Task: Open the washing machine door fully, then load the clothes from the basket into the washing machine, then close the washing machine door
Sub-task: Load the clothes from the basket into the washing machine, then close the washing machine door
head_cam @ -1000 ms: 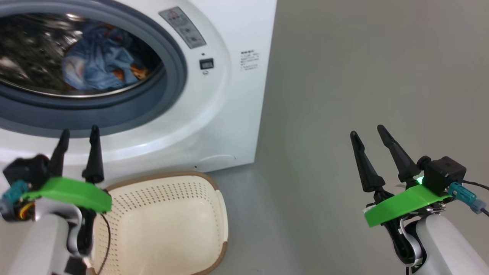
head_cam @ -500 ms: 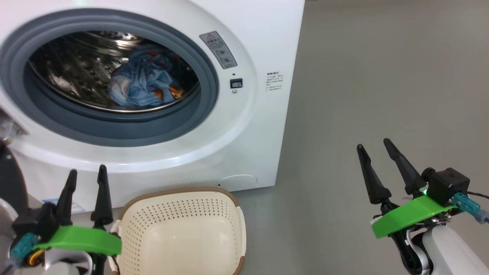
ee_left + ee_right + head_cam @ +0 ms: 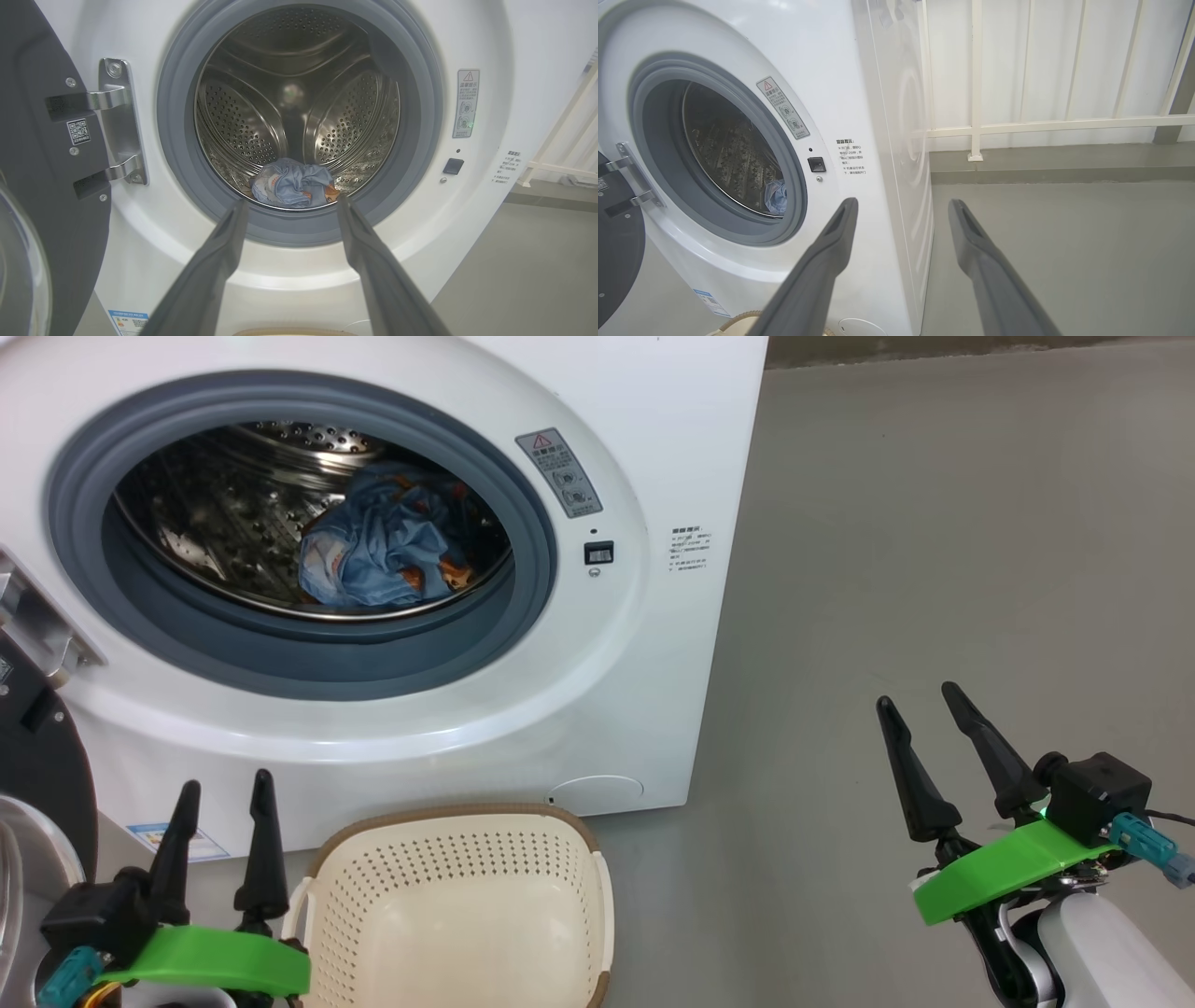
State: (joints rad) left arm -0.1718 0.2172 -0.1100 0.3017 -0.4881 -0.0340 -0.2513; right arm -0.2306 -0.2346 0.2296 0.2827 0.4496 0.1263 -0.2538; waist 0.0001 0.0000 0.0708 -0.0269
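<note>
Your left gripper [image 3: 227, 779] is holding its fingers wide and empty at lower left, just beside the basket [image 3: 448, 814] at bottom centre. Your right gripper [image 3: 916, 694] is hovering equally wide at lower right. The clothes [image 3: 383, 555] are lying inside the washing machine [image 3: 653, 691], upper left. The washing machine door [image 3: 37, 775] is standing open at the left edge.

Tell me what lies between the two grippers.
In the head view, the basket sits just right of the left gripper; from there to the right gripper is bare grey floor.
</note>
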